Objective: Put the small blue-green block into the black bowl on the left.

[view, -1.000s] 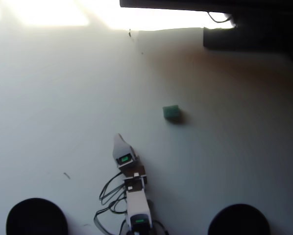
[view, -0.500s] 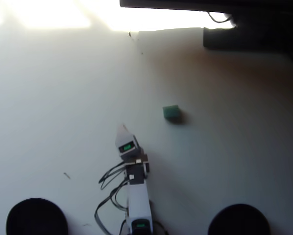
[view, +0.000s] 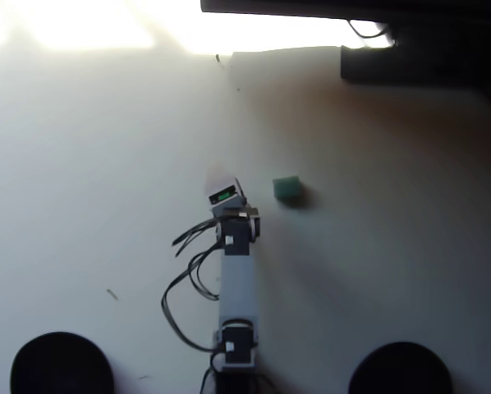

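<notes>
The small blue-green block [view: 287, 189] lies on the white table, right of centre in the overhead view. My gripper [view: 218, 176] sits to the left of the block, a short gap away and not touching it. Only one pale tip of it shows from above, so its state is hidden. The black bowl [view: 61, 363] on the left stands at the bottom left corner, far from both block and gripper.
A second black bowl [view: 400, 368] stands at the bottom right edge. Loose black cables [view: 188, 279] loop off the arm's left side. Dark equipment [view: 418, 49] lines the top right. Strong glare washes out the table's top left.
The arm has stretched upward in the view, carrying the gripper from below and left of the block to a spot level with it. The block has not moved.
</notes>
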You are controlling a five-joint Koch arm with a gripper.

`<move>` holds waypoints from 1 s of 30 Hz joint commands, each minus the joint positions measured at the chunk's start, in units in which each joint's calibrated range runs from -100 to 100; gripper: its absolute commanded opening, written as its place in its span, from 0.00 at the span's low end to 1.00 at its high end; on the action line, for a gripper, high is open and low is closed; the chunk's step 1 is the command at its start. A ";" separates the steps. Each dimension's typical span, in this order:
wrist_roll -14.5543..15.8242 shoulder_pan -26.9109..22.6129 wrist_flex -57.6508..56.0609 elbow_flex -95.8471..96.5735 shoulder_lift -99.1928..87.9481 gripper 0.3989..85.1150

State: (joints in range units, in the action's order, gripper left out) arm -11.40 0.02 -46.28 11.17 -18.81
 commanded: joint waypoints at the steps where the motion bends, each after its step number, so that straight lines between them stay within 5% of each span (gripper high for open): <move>1: -0.15 0.98 -7.76 -11.45 2.69 0.54; 7: 0.10 3.71 -21.29 -32.24 13.62 0.53; 30: -1.90 9.28 -21.46 -32.98 24.44 0.56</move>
State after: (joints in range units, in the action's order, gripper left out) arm -12.87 9.01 -69.64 -18.74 5.43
